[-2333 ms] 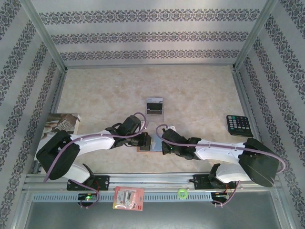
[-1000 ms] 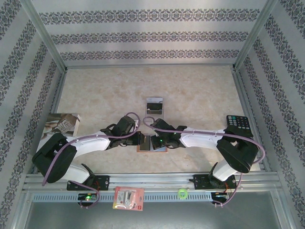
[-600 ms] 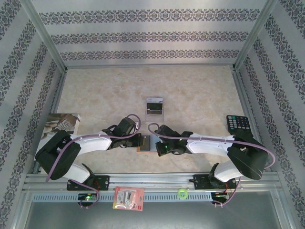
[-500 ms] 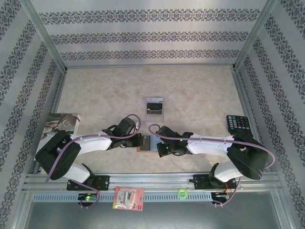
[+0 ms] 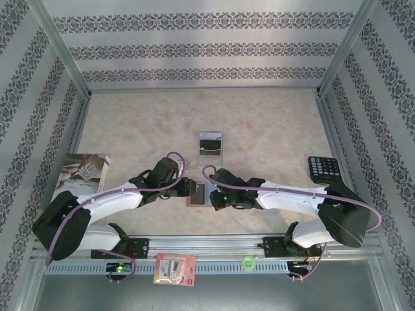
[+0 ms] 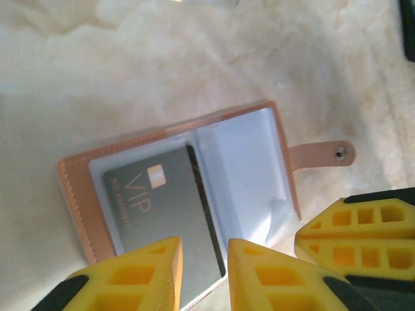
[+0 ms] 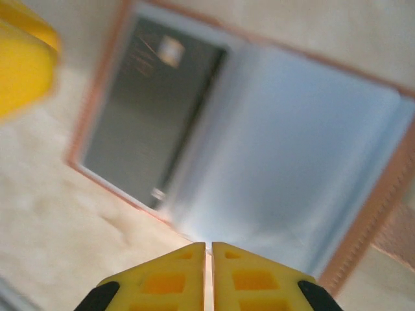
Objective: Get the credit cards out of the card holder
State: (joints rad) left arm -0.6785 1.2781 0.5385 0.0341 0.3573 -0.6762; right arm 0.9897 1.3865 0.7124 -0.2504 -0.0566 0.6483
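Lying open on the surface (image 5: 272, 123) between both arms, the card holder (image 6: 72, 194) holds 1 grey VIP card (image 6: 159, 214) in its left sleeve. The left gripper (image 6: 204, 253) hovers at that card's near edge, fingers slightly apart. The right gripper (image 7: 209, 254) is pressed together beside the clear right sleeve. What seems to be another card (image 5: 210, 144) lies farther back.
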